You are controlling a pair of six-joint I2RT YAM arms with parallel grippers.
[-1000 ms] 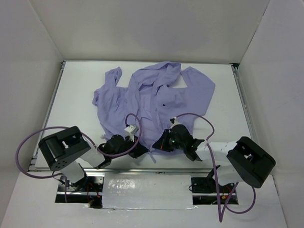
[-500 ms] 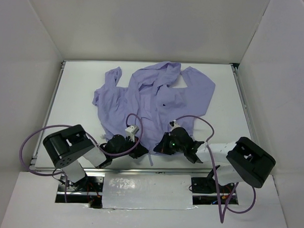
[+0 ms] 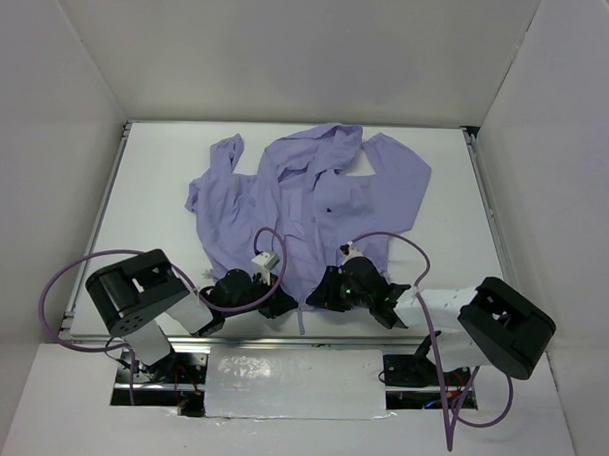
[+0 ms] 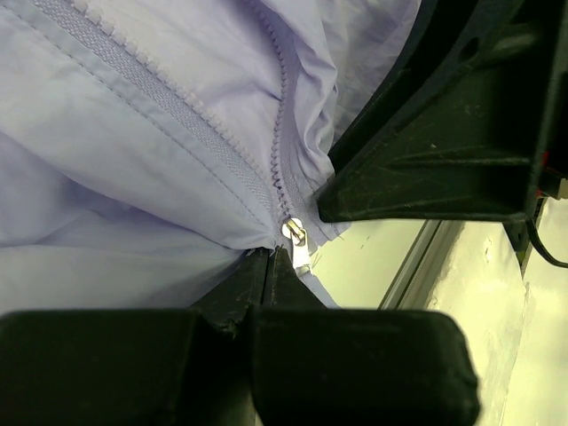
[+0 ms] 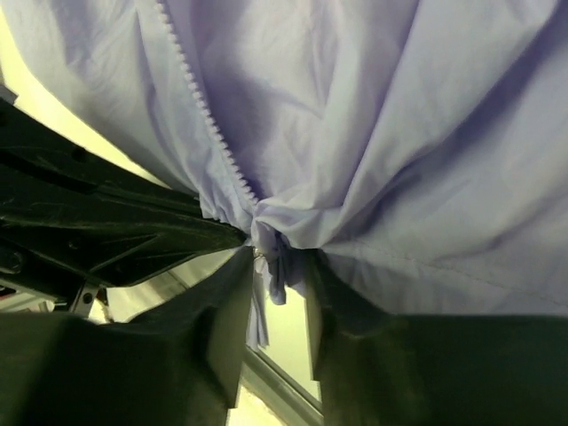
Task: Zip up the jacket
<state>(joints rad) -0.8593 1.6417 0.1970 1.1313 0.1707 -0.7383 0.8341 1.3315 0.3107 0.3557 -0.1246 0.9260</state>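
Observation:
The lavender jacket (image 3: 306,193) lies crumpled across the middle of the table, hood at the back. Both grippers meet at its near hem. My left gripper (image 3: 280,305) is shut, its tips (image 4: 271,255) pinching the hem just below the silver zipper slider (image 4: 295,236); two rows of zipper teeth (image 4: 177,115) run up from there, unjoined. My right gripper (image 3: 322,295) stands open in the right wrist view (image 5: 280,280). A bunched tail of the jacket's hem (image 5: 277,266) hangs in the gap between its fingers (image 5: 226,311). Zipper teeth (image 5: 213,124) climb above it.
White walls box in the table (image 3: 156,183) on three sides. A metal rail (image 4: 417,266) runs along the near edge right under both grippers. The two gripper bodies are almost touching; the right one's black fingers take up the upper right of the left wrist view.
The right gripper's jaws have parted from shut to open, loosening their hold on the hem. The right arm has edged slightly nearer. The left gripper stays shut in place.

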